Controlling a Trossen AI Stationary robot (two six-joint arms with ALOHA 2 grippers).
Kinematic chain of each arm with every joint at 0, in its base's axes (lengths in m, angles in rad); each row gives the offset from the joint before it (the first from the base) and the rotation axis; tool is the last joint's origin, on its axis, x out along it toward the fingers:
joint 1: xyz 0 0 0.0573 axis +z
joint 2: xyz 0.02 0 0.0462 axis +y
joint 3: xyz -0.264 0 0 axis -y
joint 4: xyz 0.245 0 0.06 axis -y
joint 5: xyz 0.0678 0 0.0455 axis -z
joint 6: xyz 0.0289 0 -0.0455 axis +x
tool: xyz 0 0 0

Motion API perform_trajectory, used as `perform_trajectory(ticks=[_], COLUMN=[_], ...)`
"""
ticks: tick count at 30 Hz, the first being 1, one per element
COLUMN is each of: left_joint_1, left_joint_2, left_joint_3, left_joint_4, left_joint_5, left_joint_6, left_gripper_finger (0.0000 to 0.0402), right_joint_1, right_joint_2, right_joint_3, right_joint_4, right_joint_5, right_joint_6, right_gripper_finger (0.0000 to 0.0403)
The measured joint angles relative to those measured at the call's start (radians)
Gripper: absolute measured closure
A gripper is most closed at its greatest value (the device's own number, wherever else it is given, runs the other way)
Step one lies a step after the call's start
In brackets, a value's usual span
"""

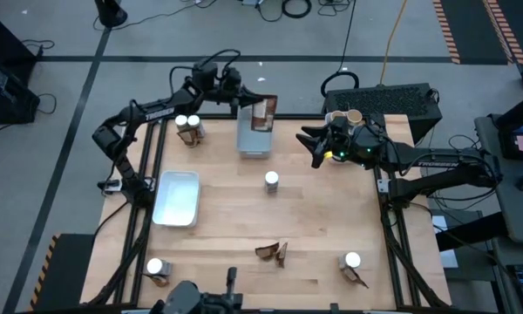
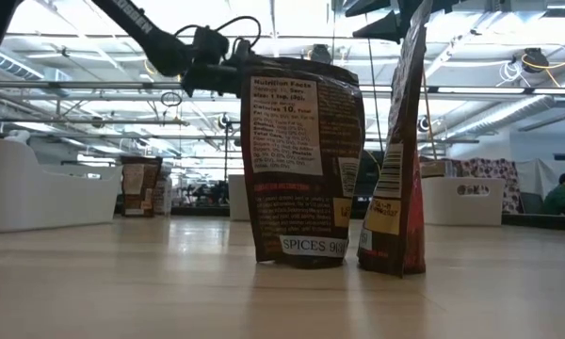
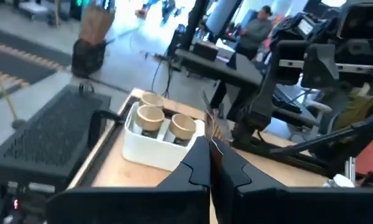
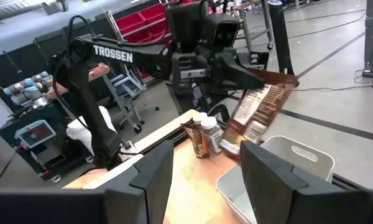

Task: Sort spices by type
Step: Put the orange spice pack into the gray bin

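Note:
My left gripper (image 1: pixel 244 98) is at the table's far side, shut on a flat dark-brown packet (image 1: pixel 263 112) that hangs over the grey tray (image 1: pixel 254 139). My right gripper (image 1: pixel 314 146) stands open beside a white tray (image 1: pixel 331 122) of tan-topped tubs (image 3: pixel 150 117), nothing between its fingers (image 4: pixel 155 171). Two white-capped jars (image 1: pixel 188 125) stand with a packet at the far left. A lone jar (image 1: pixel 271 180) stands mid-table. Two packets (image 2: pixel 306 160) stand upright near the front edge. My left gripper pinches the packet's upper end (image 4: pixel 256 79) between its two fingers, which come level from the table's left. The packet (image 4: pixel 258 115) hangs slanting below the fingers, lifted clear above the grey tray (image 4: pixel 292 163). In the left wrist view it shows edge-on (image 3: pixel 215 134) between the fingertips.
An empty white tray (image 1: pixel 177 197) lies at the left. A jar with a packet (image 1: pixel 352 264) stands at the near right, another jar (image 1: pixel 156 268) at the near left. Bare wood lies between the trays and the front packets (image 1: pixel 271 252).

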Motion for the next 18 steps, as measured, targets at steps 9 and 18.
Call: perform_trajectory(ticks=[9, 18], left_joint_1=[0.040, 0.054], left_joint_2=[-0.002, 0.046], left_joint_3=[-0.090, -0.109], left_joint_4=[0.058, 0.048], left_joint_5=[0.010, -0.015], left_joint_6=[0.120, 0.174], left_gripper_finger=[0.0402, 0.0402], right_joint_1=[0.000, 0.000], right_joint_2=[0.000, 0.000], right_joint_3=[0.000, 0.000], right_joint_4=[-0.007, -0.007], right_joint_5=[0.000, 0.000], right_joint_6=[0.041, 0.065], right_gripper_finger=[0.0236, 0.0236])
